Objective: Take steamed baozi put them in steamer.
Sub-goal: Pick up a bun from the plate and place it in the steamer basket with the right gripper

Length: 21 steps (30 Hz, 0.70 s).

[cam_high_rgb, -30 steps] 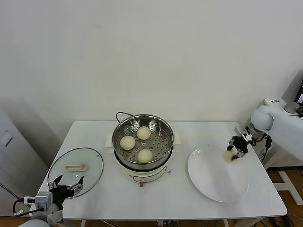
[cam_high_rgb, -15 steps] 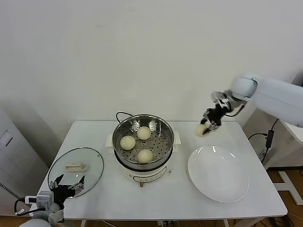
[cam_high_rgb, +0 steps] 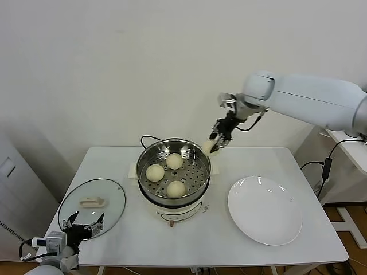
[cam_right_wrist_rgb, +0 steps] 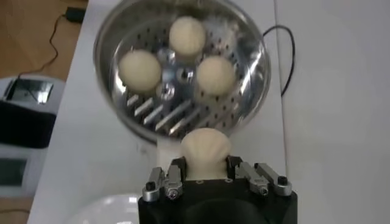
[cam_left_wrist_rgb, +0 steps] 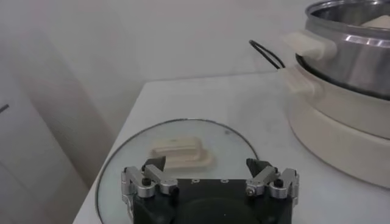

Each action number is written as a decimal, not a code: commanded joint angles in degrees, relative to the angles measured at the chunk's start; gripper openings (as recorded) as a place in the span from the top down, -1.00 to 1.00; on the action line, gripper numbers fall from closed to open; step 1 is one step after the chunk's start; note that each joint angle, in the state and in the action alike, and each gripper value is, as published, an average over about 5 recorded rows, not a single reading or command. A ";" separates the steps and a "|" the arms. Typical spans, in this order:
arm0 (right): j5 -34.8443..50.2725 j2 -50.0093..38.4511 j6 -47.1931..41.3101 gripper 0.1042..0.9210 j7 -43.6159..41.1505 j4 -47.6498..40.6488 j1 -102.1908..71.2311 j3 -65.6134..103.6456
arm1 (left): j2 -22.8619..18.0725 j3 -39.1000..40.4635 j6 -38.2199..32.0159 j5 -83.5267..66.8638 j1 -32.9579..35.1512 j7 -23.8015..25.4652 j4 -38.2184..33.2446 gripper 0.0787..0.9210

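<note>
Over the steamer [cam_high_rgb: 202, 169] rim, right pincer [cam_high_rgb: 214, 146] has carried its baozi [cam_high_rgb: 207, 146].

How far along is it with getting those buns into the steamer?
Nearly finished. Three buns already sit in the steamer, and the white plate holds none. The right tool is shut on the fourth bun, held just by the steamer's far right rim. What's left is lowering it in and letting go. The left tool waits open above the glass lid.
</note>
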 commanded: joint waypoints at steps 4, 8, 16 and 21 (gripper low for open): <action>6.94 5.82 -7.68 0.20 6.95 5.46 0.09 -3.57 | 0.08 -0.16 -0.36 -0.10 0.10 0.06 0.21 -0.77; 6.85 5.79 -8.78 0.20 9.57 6.12 -2.11 -2.99 | 0.01 -0.22 -0.51 -0.12 0.21 0.05 0.24 -0.77; 4.48 6.55 -9.63 0.20 12.18 4.10 -6.51 -1.95 | -0.09 -0.45 -0.67 -0.24 0.26 0.05 0.34 -0.77; 2.69 6.62 -9.81 0.20 12.74 2.82 -8.38 -1.48 | -0.08 -0.59 -0.75 -0.33 0.28 0.05 0.50 -0.77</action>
